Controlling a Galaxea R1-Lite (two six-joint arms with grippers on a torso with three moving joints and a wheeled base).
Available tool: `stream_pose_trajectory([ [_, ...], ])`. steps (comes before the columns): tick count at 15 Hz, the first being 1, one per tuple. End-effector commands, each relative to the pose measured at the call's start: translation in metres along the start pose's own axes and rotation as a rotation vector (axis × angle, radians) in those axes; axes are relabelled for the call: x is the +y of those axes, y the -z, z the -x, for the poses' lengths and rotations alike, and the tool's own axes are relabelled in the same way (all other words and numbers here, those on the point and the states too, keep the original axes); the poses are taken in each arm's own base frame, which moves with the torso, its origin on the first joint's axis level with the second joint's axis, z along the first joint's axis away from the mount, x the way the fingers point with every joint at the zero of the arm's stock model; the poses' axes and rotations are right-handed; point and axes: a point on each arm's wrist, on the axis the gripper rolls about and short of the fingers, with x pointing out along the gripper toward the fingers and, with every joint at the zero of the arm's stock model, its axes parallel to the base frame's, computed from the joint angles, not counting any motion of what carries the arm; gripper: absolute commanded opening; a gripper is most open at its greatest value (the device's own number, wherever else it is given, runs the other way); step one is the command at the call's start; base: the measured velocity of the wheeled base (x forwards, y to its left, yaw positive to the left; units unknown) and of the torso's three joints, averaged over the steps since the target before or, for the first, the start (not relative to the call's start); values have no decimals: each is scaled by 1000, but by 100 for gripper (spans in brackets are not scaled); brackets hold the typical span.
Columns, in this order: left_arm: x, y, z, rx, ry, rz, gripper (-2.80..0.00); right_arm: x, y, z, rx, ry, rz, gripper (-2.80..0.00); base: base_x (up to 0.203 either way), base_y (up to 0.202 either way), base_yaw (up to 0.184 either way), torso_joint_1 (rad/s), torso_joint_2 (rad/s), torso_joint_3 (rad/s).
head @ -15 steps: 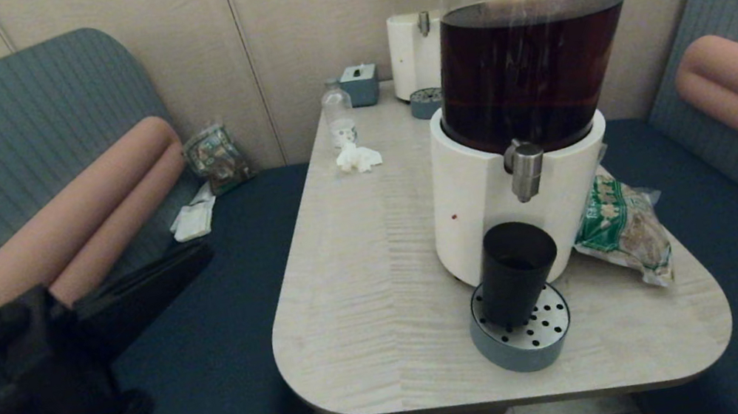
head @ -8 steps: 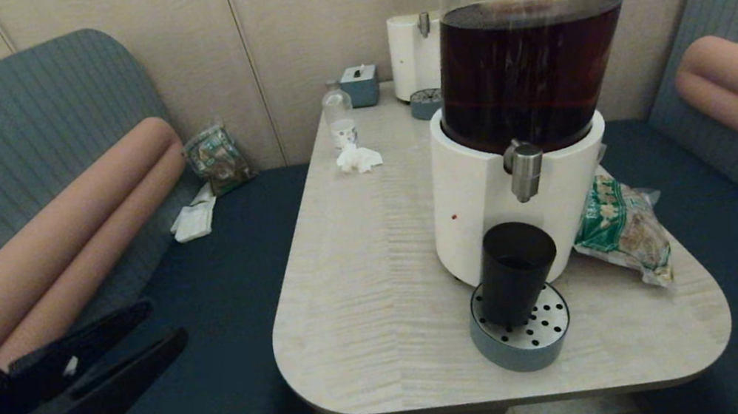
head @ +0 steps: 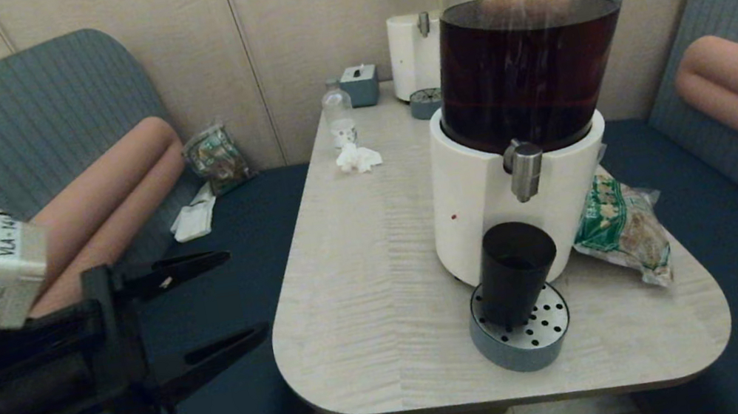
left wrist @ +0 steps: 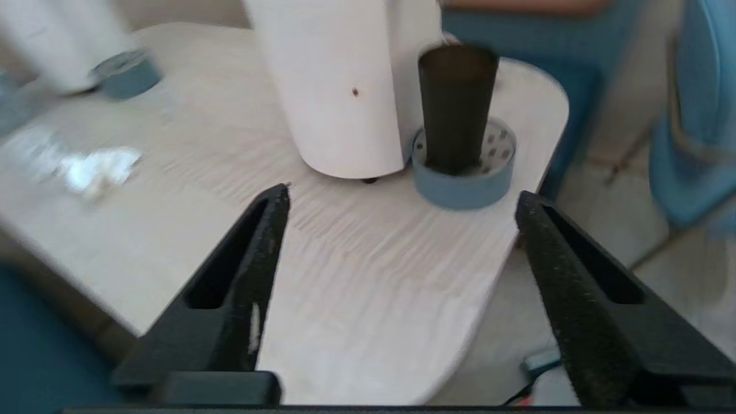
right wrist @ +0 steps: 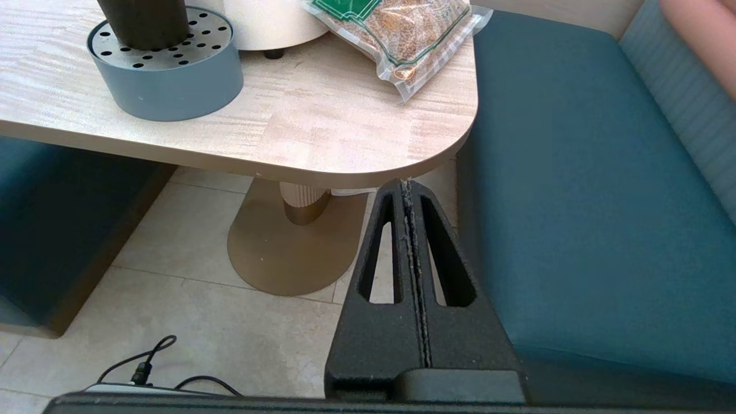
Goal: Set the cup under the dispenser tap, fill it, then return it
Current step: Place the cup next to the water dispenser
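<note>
The dark cup [head: 516, 271] stands upright on a round grey-blue drip tray [head: 541, 347], directly below the steel dispenser tap [head: 525, 169] of the big white-based dispenser [head: 478, 207] holding brown drink. My left gripper [head: 246, 293] hangs open and empty over the bench, left of the table, pointing toward it. The left wrist view has the cup [left wrist: 457, 103] well ahead of the left gripper [left wrist: 402, 194], nothing between its fingers. My right gripper [right wrist: 406, 185] is shut and empty, low beside the table's near right corner; the cup's base [right wrist: 144, 20] shows on the tray.
On the pale wooden table [head: 358, 276] lie a green snack bag [head: 623, 224], a crumpled tissue [head: 358, 158], a small clear bottle [head: 339, 116], a tissue box [head: 359, 83] and a second white dispenser [head: 415, 57]. Blue benches flank the table.
My left arm has risen and turned, and its fingers have spread wide toward the table. The cup has stayed on the drip tray under the tap.
</note>
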Motion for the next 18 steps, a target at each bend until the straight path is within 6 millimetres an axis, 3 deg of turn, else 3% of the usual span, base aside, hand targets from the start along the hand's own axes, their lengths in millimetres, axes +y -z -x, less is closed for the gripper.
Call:
stream_pose_trajectory([
  [1, 34, 46, -28, 37, 72, 37, 0, 0, 0, 0, 2, -1, 0, -280, 0, 0, 0, 0, 0, 0],
  [4, 65, 67, -59, -18, 128, 6, 0, 0, 0, 0, 3, 0, 0, -280, 0, 0, 0, 0, 0, 0],
  [7, 76, 89, -94, -39, 193, 32, 0, 0, 0, 0, 2, 0, 0, -280, 0, 0, 0, 0, 0, 0],
  [14, 59, 105, -174, -205, 310, 199, 0, 0, 0, 0, 2, -1, 0, -280, 0, 0, 0, 0, 0, 0],
  [18, 48, 113, -196, -210, 347, 216, 0, 0, 0, 0, 3, -1, 0, -280, 0, 0, 0, 0, 0, 0],
])
